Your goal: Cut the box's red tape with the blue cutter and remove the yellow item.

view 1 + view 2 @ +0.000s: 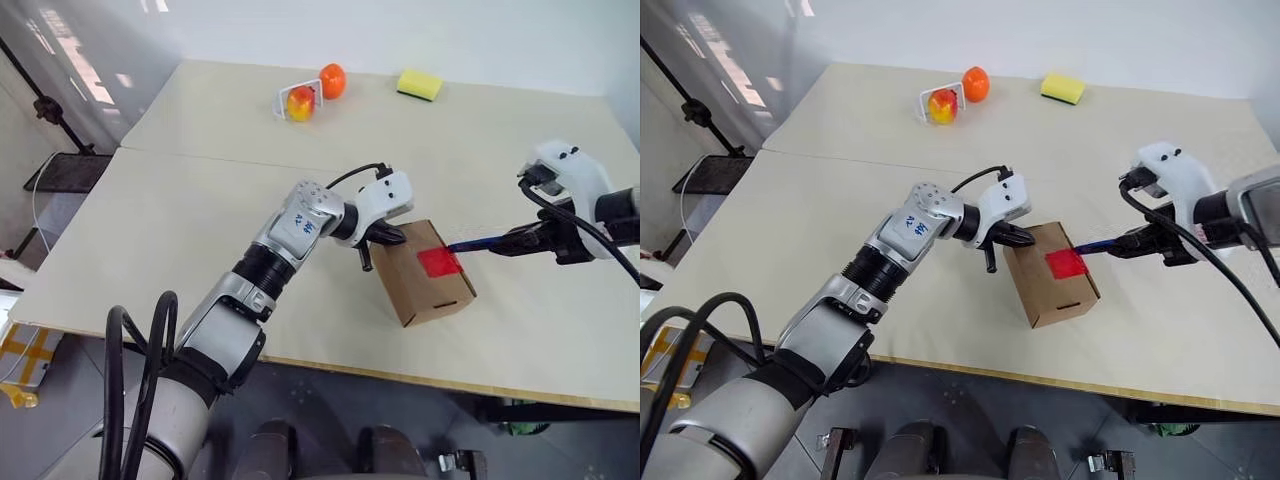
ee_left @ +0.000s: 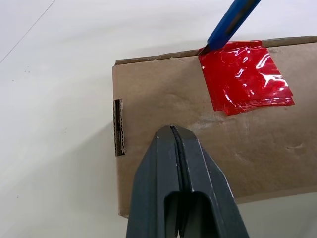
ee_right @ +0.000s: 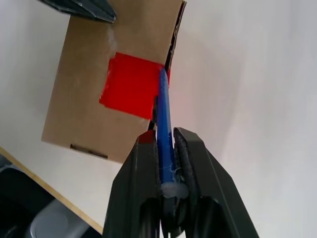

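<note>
Pale beige worktop (image 1: 200, 220), two slabs butted with a seam, white wall behind, dark floor below the near edge. Far side at 12 o'clock: two red-yellow fruits (image 1: 318, 92) and a yellow sponge (image 1: 419, 84). The box (image 1: 425, 272) sits mid-worktop, red tape (image 1: 439, 262) on its top face. Left fingers (image 1: 372, 248) fully closed, empty, at the box's 9 o'clock edge. Right fingers (image 1: 535, 238) clamped on the blue cutter (image 1: 478, 243), tip at the tape's 3 o'clock edge.
</note>
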You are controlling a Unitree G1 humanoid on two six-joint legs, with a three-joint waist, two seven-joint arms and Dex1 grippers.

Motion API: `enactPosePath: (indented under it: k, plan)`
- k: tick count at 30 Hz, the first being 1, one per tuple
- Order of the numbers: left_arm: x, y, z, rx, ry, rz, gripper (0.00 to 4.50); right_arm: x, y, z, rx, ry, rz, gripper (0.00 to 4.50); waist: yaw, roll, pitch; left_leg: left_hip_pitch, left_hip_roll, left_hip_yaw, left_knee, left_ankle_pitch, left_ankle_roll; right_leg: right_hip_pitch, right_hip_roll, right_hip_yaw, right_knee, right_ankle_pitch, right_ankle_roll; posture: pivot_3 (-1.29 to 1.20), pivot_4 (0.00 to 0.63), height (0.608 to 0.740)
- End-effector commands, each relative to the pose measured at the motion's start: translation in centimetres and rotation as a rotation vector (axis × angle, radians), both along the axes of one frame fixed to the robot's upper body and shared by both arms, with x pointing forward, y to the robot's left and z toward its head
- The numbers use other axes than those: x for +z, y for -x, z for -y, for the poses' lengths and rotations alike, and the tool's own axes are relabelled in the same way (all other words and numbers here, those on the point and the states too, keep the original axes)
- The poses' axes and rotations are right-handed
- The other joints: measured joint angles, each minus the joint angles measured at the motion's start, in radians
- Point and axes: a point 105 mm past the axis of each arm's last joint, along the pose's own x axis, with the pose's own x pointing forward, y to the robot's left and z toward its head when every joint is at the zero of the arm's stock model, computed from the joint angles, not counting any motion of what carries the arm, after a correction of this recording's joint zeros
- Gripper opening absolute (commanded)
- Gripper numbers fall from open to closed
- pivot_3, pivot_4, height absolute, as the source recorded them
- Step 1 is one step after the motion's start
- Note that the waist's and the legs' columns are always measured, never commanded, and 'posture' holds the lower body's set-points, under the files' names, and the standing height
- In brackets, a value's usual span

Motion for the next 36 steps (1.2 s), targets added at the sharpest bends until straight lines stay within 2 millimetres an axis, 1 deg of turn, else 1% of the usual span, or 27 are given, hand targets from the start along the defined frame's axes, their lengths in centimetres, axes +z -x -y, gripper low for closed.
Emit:
enactPosePath:
  k: [1,4,12,16,19,24,27,32,36]
  plan:
    - [-3.5,-0.5,-1.1,0.070,-0.128,-0.049,0.00,0.3,0.4,-0.7,0.036,-0.020,-0.016,0.17,0.000,0.000,0.000,0.000,0.000,0.000,0.000,0.000,0.000,0.000,0.000,0.000,0.000,0.000,0.000,0.00,0.150,0.740]
    - [-3.7,-0.6,-0.9,0.067,-0.136,-0.042,0.00,0.2,1.1,-0.9,0.058,-0.020,-0.051,0.17,0.001,0.000,0.000,0.000,0.000,0.000,0.000,0.000,0.000,0.001,0.000,0.000,0.000,0.000,0.000,0.00,0.150,0.740]
    - [-4.1,-0.4,-0.4,0.062,-0.144,-0.038,0.00,-0.5,3.0,-0.4,0.063,-0.004,-0.126,0.17,0.006,0.000,0.000,0.000,0.000,-0.006,0.000,0.000,0.000,0.006,0.000,-0.006,-0.007,0.001,0.000,0.00,0.150,0.740]
    - [-4.1,-0.5,-0.4,0.069,-0.145,-0.032,0.00,-0.5,3.3,0.0,0.044,0.005,-0.134,0.17,0.004,0.000,0.000,0.001,0.000,-0.007,0.000,0.000,0.000,0.010,0.000,-0.009,-0.010,0.002,0.000,0.00,0.150,0.740]
    - [-4.1,-0.7,-0.6,0.078,-0.148,-0.027,0.00,-0.4,3.6,-0.3,0.057,-0.001,-0.137,0.17,0.004,0.000,0.000,0.003,0.000,-0.009,-0.001,0.000,0.000,0.015,0.000,-0.011,-0.014,0.002,0.000,0.00,0.150,0.740]
    - [-4.2,-0.7,-0.3,0.077,-0.144,-0.026,0.00,-0.5,3.3,-0.7,0.064,-0.014,-0.140,0.17,0.003,0.000,0.000,0.004,0.000,-0.011,-0.001,0.000,0.000,0.017,0.000,-0.011,-0.016,0.004,0.000,0.00,0.150,0.740]
    - [-4.1,-0.7,-0.2,0.076,-0.141,-0.026,0.00,-0.5,4.3,-1.1,0.090,-0.017,-0.160,0.17,0.004,0.000,0.000,0.004,0.000,-0.011,-0.001,0.000,0.000,0.017,0.000,-0.011,-0.017,0.005,0.000,0.00,0.150,0.740]
    - [-4.1,-0.8,-0.2,0.082,-0.139,-0.025,0.00,-0.6,6.0,-0.5,0.092,0.012,-0.190,0.17,0.006,0.000,0.000,0.003,0.000,-0.013,-0.002,0.000,0.001,0.018,0.000,-0.013,-0.021,0.006,0.002,0.00,0.150,0.740]
    - [-4.2,-0.9,-0.2,0.083,-0.139,-0.024,0.00,0.0,6.8,-0.4,0.101,0.025,-0.168,0.17,0.006,0.000,0.000,0.002,0.000,-0.012,-0.002,0.001,0.002,0.019,0.000,-0.013,-0.025,0.010,0.003,0.00,0.150,0.740]
